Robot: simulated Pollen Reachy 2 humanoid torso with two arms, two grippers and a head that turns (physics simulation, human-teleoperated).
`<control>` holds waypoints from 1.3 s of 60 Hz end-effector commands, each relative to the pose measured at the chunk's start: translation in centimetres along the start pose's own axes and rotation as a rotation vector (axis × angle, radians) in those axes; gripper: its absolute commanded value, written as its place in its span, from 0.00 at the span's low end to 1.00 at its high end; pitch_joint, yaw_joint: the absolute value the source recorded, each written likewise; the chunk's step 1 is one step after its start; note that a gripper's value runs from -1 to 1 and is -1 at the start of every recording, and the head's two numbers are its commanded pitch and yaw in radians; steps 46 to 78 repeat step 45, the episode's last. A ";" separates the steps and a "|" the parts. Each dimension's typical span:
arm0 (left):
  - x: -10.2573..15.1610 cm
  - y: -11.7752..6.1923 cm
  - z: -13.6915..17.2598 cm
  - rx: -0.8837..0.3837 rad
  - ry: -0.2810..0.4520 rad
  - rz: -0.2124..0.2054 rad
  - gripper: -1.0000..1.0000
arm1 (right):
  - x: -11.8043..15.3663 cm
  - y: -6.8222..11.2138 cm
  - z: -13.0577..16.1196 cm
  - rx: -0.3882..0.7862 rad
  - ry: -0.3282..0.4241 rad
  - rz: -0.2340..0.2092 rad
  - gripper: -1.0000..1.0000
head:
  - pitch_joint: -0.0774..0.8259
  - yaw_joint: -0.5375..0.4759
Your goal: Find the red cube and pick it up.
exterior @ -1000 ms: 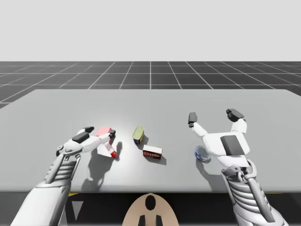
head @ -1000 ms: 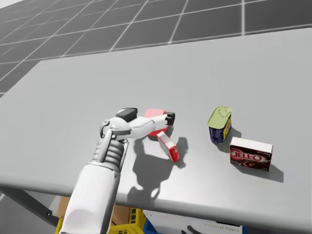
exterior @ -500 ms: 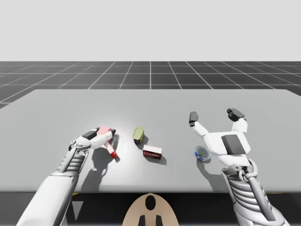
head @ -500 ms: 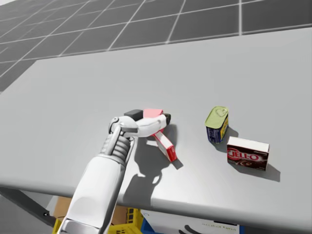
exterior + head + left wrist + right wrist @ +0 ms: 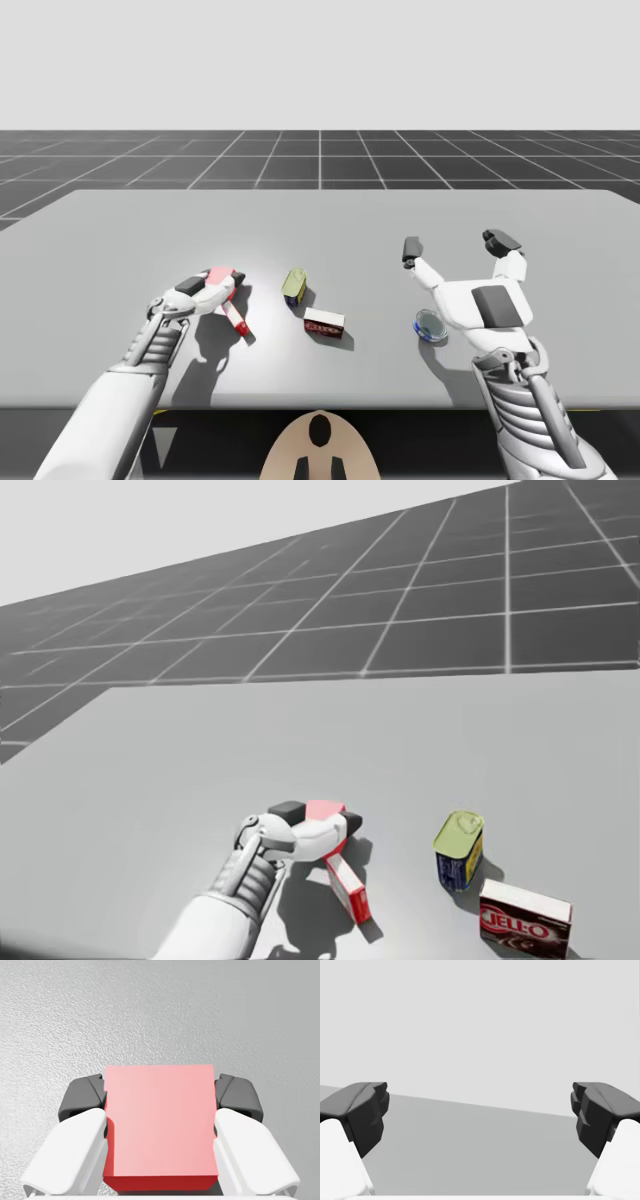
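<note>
The red cube (image 5: 160,1125) sits between the fingers of my left gripper (image 5: 160,1095), whose dark pads (image 5: 82,1097) press on its two sides, so the gripper is shut on it. In the high view the red cube (image 5: 222,275) lies at the table's left front with my left gripper (image 5: 215,285) around it, low over the tabletop. The head view has the same cube (image 5: 322,809) in that gripper (image 5: 318,820). My right gripper (image 5: 453,246) is raised at the right, open and holding nothing (image 5: 480,1110).
A red and white box (image 5: 237,321) lies just right of my left hand. A blue can with a yellow-green lid (image 5: 293,286) and a dark red box (image 5: 324,322) stand mid-table. A small blue round tin (image 5: 430,325) sits beside my right hand on the grey table (image 5: 320,215).
My left gripper has come down and its fingers have drawn in onto the red cube. My head has turned upward, shifting the head view. The right arm has stayed put.
</note>
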State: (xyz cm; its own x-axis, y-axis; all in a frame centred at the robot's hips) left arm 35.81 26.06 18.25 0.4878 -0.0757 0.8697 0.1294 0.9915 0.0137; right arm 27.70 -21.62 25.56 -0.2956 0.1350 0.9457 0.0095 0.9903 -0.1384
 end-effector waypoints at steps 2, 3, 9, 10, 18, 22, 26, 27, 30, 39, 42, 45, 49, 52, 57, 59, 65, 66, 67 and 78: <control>-0.6 0.1 0.1 0.010 0.054 0.001 0.98 | 0.0 0.1 0.1 -0.003 -0.006 -0.010 0.00 | 0.44 0.91; -0.5 0.1 0.2 0.012 0.051 0.000 0.99 | 0.0 0.1 0.1 -0.004 -0.006 -0.012 0.00 | 0.44 0.91; 0.4 0.2 0.7 0.020 0.020 -0.002 0.99 | -0.1 0.0 0.1 -0.001 -0.012 -0.010 0.00 | 0.42 0.92; 0.6 0.2 0.8 0.022 0.014 -0.002 0.99 | -0.1 -0.1 0.0 -0.001 -0.012 -0.009 0.00 | 0.42 0.92; 3.1 0.2 2.6 0.038 -0.062 -0.019 0.99 | -0.4 -0.4 0.0 -0.005 0.002 -0.002 0.00 | 0.41 0.92; 4.5 0.3 4.0 0.046 -0.113 -0.029 0.98 | -0.4 -0.4 0.0 -0.001 0.008 -0.004 0.00 | 0.41 0.91; 5.8 0.3 5.3 0.058 -0.164 -0.036 0.98 | -0.4 -0.3 0.0 0.002 0.008 -0.003 0.00 | 0.41 0.91; 6.1 0.3 5.5 0.062 -0.173 -0.040 0.98 | -0.4 -0.3 0.0 0.002 0.008 -0.003 0.00 | 0.41 0.91; 7.4 0.1 6.9 0.067 -0.226 -0.047 0.98 | -0.4 -0.3 -0.1 0.002 0.006 -0.003 0.00 | 0.41 0.91; 11.1 -0.6 10.6 0.093 -0.375 -0.077 0.98 | -0.5 -0.3 -0.1 0.003 -0.002 -0.001 0.00 | 0.41 0.91; 12.7 -1.0 12.3 0.102 -0.451 -0.082 0.98 | -0.5 -0.4 -0.1 0.006 -0.004 -0.002 0.00 | 0.40 0.91; 14.1 -1.5 14.1 0.107 -0.524 -0.090 0.97 | -0.5 -0.4 -0.1 0.007 -0.005 -0.005 0.00 | 0.40 0.91; 14.1 -1.5 14.1 0.107 -0.524 -0.090 0.97 | -0.5 -0.4 -0.1 0.007 -0.005 -0.005 0.00 | 0.40 0.91; 14.1 -1.5 14.1 0.107 -0.524 -0.090 0.97 | -0.5 -0.4 -0.1 0.007 -0.005 -0.005 0.00 | 0.40 0.91; 14.1 -1.5 14.1 0.107 -0.524 -0.090 0.97 | -0.5 -0.4 -0.1 0.007 -0.005 -0.005 0.00 | 0.40 0.91; 14.1 -1.5 14.1 0.107 -0.524 -0.090 0.97 | -0.5 -0.4 -0.1 0.007 -0.005 -0.005 0.00 | 0.40 0.91; 14.1 -1.5 14.1 0.107 -0.524 -0.090 0.97 | -0.5 -0.4 -0.1 0.007 -0.005 -0.005 0.00 | 0.40 0.91; 14.1 -1.5 14.1 0.107 -0.524 -0.090 0.97 | -0.5 -0.4 -0.1 0.007 -0.005 -0.005 0.00 | 0.40 0.91; 14.1 -1.5 14.1 0.107 -0.524 -0.090 0.97 | -0.5 -0.4 -0.1 0.007 -0.005 -0.005 0.00 | 0.40 0.91; 14.1 -1.5 14.1 0.107 -0.524 -0.090 0.97 | -0.5 -0.4 -0.1 0.007 -0.005 -0.005 0.00 | 0.40 0.91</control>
